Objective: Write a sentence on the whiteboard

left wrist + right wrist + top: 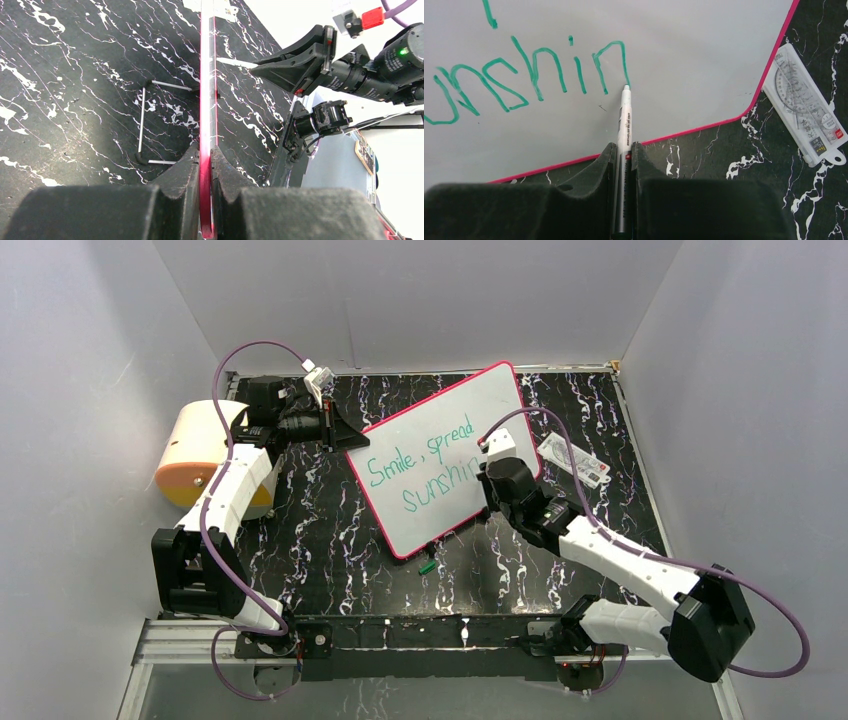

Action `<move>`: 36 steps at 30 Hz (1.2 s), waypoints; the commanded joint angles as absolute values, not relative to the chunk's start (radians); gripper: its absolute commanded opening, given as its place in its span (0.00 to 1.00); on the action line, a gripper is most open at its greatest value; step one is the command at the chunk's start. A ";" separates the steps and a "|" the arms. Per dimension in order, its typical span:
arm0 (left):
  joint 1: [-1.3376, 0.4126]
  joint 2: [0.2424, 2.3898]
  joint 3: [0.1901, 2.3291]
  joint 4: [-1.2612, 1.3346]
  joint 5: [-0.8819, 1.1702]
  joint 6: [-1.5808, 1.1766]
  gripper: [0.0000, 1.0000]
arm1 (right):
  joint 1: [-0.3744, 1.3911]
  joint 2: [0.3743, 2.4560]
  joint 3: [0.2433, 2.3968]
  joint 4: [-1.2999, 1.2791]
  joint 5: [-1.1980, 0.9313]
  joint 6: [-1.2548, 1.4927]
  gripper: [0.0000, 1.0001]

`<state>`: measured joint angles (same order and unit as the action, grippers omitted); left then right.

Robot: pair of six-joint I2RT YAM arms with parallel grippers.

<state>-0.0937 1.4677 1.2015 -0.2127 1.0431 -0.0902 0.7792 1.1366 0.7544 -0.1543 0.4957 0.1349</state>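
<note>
Likeliest trouble: swinging or tipping the whiteboard (470, 405) by pressing too hard with the marker (625, 117). Clamped only at its left corner, by the left fingers (183, 171) shut on the pink rim, and seemingly propped off the tabletop (300, 530) on a wire stand (142, 122), so little to resist a push far from that hold. Also possible: skipped or smeared ink in the sentence (425, 472) from a tip lifted or dragged, and a twist of the marker within the right fingers (597, 172), closed tight around its barrel. Reads "Smile, spread" over "sunshin", one letter short, with bare board to spare before the rim.

Sits mid-tabletop in the top view, long axis slanting from lower left to upper right of the frame, both written lines climbing the same way. In the right wrist view, marker lengthwise straight up the frame, tip touching the board at the foot of the last "n".
</note>
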 commanded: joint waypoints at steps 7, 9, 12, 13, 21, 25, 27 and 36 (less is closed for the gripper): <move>-0.110 1.483 1.171 -0.282 0.983 -0.048 0.00 | 0.736 1.077 0.775 -0.045 0.454 0.109 0.00; -0.110 1.483 1.171 -0.284 0.983 -0.048 0.00 | 0.726 1.087 0.776 -0.035 0.443 0.107 0.00; -0.110 1.484 1.172 -0.284 0.983 -0.048 0.00 | 0.716 1.098 0.778 -0.026 0.427 0.107 0.00; -0.110 1.483 1.171 -0.284 0.983 -0.048 0.00 | 0.714 1.100 0.776 -0.021 0.424 0.107 0.00; -0.110 1.485 1.171 -0.283 0.982 -0.048 0.00 | 0.694 1.117 0.775 -0.008 0.395 0.106 0.00; -0.110 1.483 1.171 -0.283 0.982 -0.048 0.00 | 0.679 1.125 0.769 -0.008 0.397 0.102 0.00; -0.110 1.483 1.171 -0.283 0.982 -0.048 0.00 | 0.671 1.127 0.767 -0.008 0.399 0.100 0.00; -0.111 1.483 1.171 -0.284 0.982 -0.047 0.00 | 0.641 1.131 0.767 0.034 0.405 0.082 0.00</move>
